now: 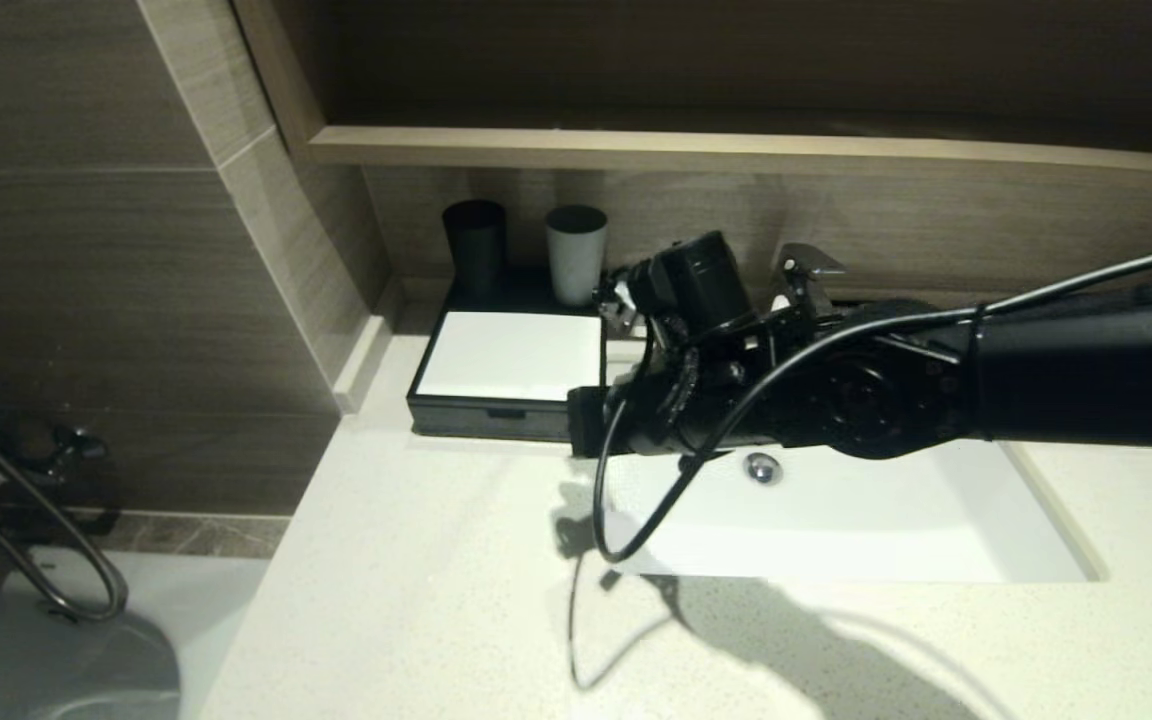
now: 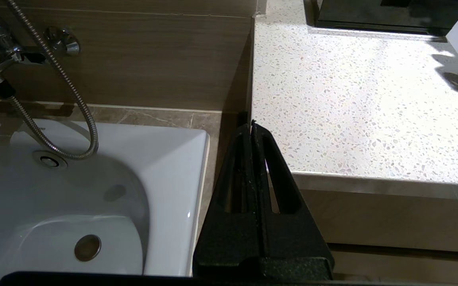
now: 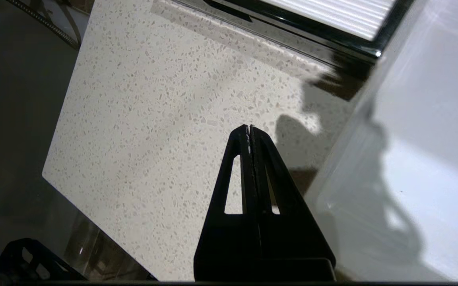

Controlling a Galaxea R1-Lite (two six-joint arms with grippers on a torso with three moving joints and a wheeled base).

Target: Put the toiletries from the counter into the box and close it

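Observation:
The box, black with a white panel on top, stands at the back left of the counter, and its drawer front sits flush. No toiletries show in any view. My right gripper hovers just off the box's front right corner, at the basin's left rim. In the right wrist view this gripper is shut and empty over the speckled counter, with the box beyond it. My left gripper is shut and empty, held above counter height by the counter's front left corner.
A black cup and a grey cup stand behind the box. The white basin with its drain and tap lies under my right arm. A bathtub and shower hose sit left of the counter.

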